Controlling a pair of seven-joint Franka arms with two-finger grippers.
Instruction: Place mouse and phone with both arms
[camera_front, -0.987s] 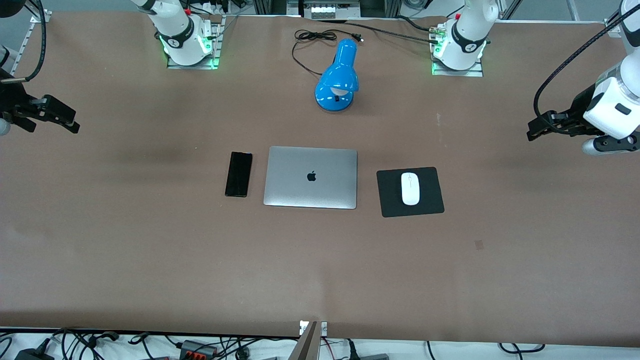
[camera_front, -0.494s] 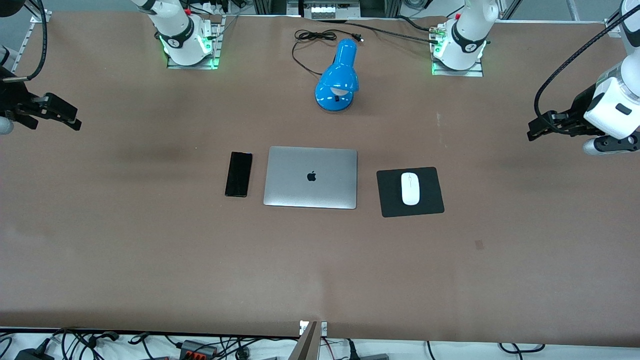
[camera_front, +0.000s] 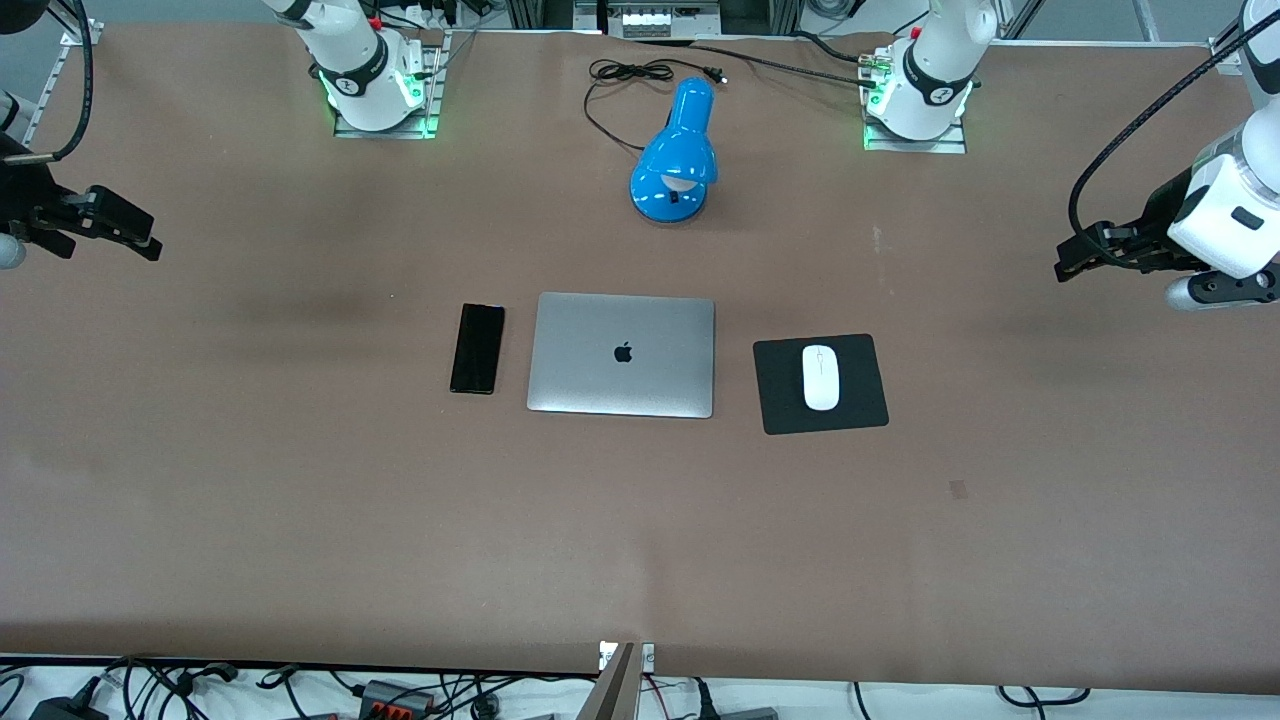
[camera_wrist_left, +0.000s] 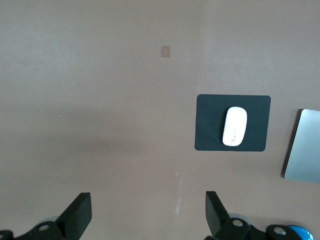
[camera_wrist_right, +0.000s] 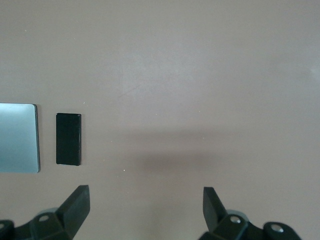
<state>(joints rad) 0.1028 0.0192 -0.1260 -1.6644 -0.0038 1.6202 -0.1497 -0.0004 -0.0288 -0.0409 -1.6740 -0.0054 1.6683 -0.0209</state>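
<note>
The white mouse (camera_front: 821, 377) lies on a black square pad (camera_front: 862, 400) beside the closed silver laptop (camera_front: 622, 355), toward the left arm's end of the table; it also shows in the left wrist view (camera_wrist_left: 234, 126). The black phone (camera_front: 477, 348) lies flat beside the laptop toward the right arm's end, and shows in the right wrist view (camera_wrist_right: 68, 138). My left gripper (camera_front: 1068, 262) is open and empty, up over the table's left-arm end (camera_wrist_left: 148, 216). My right gripper (camera_front: 148, 244) is open and empty, up over the right-arm end (camera_wrist_right: 145, 210).
A blue desk lamp (camera_front: 675, 155) with a black cord stands farther from the front camera than the laptop, between the two arm bases (camera_front: 375, 85) (camera_front: 915, 95). Brown table surface (camera_front: 640, 540) stretches wide around the three items.
The right gripper has shifted very slightly; the left arm, mouse and phone have not moved.
</note>
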